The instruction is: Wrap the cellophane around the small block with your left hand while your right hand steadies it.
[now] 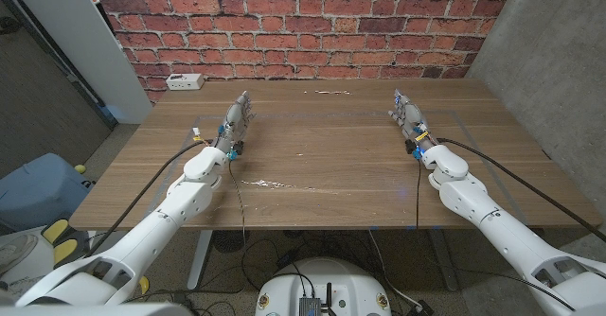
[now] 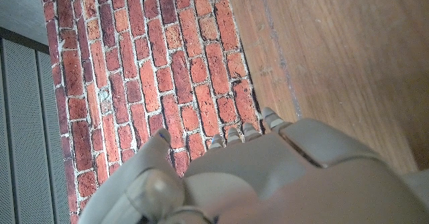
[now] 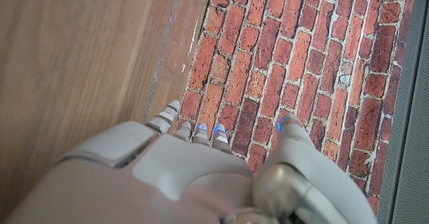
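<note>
Wooden table (image 1: 312,155), brick wall (image 1: 303,23) behind; left hand (image 1: 237,122), right hand (image 1: 407,117) empty, fingers extended.

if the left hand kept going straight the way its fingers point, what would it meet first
The left hand points along the table toward the brick wall. The wood ahead looks free, so probably the wall, though depth is unclear.

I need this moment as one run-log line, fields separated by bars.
left hand: holds nothing | right hand: holds nothing | wooden table: power strip at far corner | wrapping: not begun
</note>
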You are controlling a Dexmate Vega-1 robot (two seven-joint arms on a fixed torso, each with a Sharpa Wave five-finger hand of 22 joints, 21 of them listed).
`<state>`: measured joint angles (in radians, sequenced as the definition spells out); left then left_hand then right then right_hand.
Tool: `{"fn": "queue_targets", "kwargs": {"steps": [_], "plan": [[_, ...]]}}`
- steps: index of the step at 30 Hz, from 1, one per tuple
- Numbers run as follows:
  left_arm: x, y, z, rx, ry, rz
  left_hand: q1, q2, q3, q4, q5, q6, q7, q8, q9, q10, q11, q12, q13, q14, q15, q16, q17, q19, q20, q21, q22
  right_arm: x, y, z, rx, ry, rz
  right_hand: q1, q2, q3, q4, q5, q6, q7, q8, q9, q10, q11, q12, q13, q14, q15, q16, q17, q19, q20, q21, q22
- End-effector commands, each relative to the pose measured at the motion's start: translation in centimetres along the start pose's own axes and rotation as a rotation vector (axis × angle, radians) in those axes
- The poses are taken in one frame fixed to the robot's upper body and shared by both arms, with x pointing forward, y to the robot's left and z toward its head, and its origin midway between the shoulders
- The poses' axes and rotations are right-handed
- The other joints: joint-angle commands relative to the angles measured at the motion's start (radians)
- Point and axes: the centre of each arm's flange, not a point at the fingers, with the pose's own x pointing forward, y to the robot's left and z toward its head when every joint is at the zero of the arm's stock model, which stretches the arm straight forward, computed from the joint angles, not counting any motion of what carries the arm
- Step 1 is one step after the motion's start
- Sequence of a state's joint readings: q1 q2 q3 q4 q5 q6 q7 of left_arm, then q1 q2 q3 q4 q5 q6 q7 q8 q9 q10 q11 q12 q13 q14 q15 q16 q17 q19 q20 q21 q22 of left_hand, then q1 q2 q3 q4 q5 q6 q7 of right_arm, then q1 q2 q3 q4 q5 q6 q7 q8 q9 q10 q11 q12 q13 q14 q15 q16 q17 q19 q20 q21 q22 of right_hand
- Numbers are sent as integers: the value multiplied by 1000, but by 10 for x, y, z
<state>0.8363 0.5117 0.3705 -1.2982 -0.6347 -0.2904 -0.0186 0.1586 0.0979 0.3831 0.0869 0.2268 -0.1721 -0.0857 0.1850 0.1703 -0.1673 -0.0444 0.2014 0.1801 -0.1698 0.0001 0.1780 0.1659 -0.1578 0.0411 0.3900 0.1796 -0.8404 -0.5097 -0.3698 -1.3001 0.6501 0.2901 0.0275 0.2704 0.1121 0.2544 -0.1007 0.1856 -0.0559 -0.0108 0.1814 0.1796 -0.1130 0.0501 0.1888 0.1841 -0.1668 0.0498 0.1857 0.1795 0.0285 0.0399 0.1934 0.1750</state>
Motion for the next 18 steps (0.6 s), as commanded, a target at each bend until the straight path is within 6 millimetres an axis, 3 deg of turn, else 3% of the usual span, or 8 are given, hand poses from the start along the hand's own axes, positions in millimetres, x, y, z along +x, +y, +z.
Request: {"fn": "queue_targets", "kwargs": {"steps": [1, 7, 16, 18], "plan": [[0, 0, 8, 98, 3, 32, 15, -2, 5, -6, 6, -27, -11, 9, 2, -73, 2, 8, 2, -67, 15, 9, 4, -1, 19, 1, 3, 0, 0, -3, 6, 9, -5, 12, 0, 7, -1, 6, -9, -3, 6, 2, -8, 3, 7, 4, -19, 5, 6, 2, -4, 9, 6, 2], [-3, -1, 18, 248, 14, 80, 23, -2, 6, -16, 4, 17, -12, 17, 3, -37, 4, 18, 2, -41, 23, 13, 4, 8, 55, -3, 4, -1, -1, -6, 10, 13, -8, 14, 1, 8, -3, 6, -7, -3, 6, 2, -5, 9, 8, 4, -18, 9, 6, 2, -3, 12, 6, 2], [-5, -9, 33, 477, 23, 146, 35, -4, 8, -29, 0, 56, -14, 22, 4, -3, 3, 25, 2, -15, 21, 15, 4, 9, 71, -11, 5, -2, -2, -8, 16, 13, -15, 15, 2, 8, -4, 5, -3, -3, 8, 2, -3, 9, 9, 4, -17, 10, 6, 2, -3, 13, 6, 2], [-6, -10, 36, 519, 30, 168, 46, -9, 9, -43, -5, 78, -20, 21, 4, 12, -2, 26, 3, 14, 41, 19, 5, 16, 99, -14, 6, -3, -2, -9, 18, 12, -17, 16, 2, 8, -5, 5, -2, -3, 8, 2, -3, 10, 9, 4, -17, 11, 6, 2, -4, 13, 6, 2]]}}
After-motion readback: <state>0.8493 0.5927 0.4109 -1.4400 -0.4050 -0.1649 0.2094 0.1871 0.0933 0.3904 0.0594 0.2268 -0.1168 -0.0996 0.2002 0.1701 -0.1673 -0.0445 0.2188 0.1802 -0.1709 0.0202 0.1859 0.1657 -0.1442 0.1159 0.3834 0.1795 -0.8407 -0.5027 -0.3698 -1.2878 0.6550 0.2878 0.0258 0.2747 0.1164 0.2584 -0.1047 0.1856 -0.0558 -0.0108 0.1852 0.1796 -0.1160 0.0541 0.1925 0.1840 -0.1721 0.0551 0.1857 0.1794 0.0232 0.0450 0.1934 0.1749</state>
